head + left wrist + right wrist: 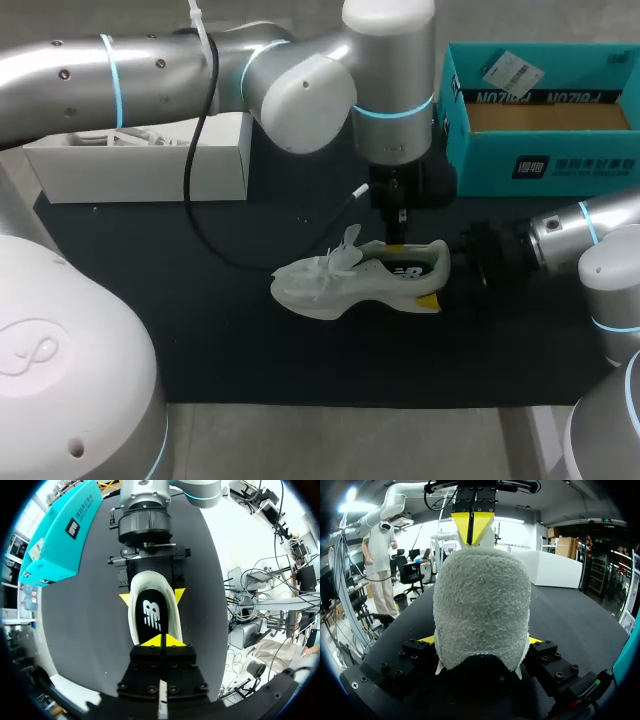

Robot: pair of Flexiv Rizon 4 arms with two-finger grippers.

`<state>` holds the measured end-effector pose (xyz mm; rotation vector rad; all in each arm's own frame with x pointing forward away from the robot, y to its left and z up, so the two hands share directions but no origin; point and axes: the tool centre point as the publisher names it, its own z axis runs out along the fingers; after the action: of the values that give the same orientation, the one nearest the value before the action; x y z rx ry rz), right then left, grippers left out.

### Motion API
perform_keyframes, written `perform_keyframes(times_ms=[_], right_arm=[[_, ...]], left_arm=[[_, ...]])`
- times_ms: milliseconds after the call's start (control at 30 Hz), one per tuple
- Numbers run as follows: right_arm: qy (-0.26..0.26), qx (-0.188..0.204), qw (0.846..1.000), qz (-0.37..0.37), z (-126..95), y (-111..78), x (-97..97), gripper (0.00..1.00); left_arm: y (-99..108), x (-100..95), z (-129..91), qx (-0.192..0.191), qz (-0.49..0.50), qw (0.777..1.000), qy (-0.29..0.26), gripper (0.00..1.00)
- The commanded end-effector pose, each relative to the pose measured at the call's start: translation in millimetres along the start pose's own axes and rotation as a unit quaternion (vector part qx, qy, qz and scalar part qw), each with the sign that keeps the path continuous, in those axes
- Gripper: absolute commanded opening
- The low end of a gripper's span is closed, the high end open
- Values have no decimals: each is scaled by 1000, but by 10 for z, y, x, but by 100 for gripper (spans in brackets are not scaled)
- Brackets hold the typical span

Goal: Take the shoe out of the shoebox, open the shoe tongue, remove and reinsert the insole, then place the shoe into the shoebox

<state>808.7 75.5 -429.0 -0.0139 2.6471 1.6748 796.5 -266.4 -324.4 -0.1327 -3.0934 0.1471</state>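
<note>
Shoe [350,280] out of shoebox [480,160], on desk [200,330]; right gripper [151,597] fingers clamped on heel. Left gripper [161,640] fingers together at insole [152,615]. Insole removal judged in hand; next needs confirmed pinch, steady lift.

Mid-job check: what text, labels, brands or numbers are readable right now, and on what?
Shoebox front wall: a black square mark with characters beside it, too small to read.
Shoebox inner wall: black print, upside down and blurred, unreadable.
White sticker on the shoebox: print too small to read.
Insole in the shoe: a white striped logo, no readable word.
No legible numbers.
</note>
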Motion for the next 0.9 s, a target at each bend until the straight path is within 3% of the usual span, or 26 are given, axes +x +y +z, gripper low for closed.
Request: perform_keyframes(times_ms=[33,500,900], right_arm=[[-1,1,1000,0,17,-5,-1,0],[-1,1,1000,0,17,-5,-1,0],[-1,1,1000,0,17,-5,-1,0]], left_arm=[[-114,-33,274,-9,6,1000,4,0],[24,-148,587,-6,-25,1000,11,0],[156,66,604,-22,-12,999,46,0]])
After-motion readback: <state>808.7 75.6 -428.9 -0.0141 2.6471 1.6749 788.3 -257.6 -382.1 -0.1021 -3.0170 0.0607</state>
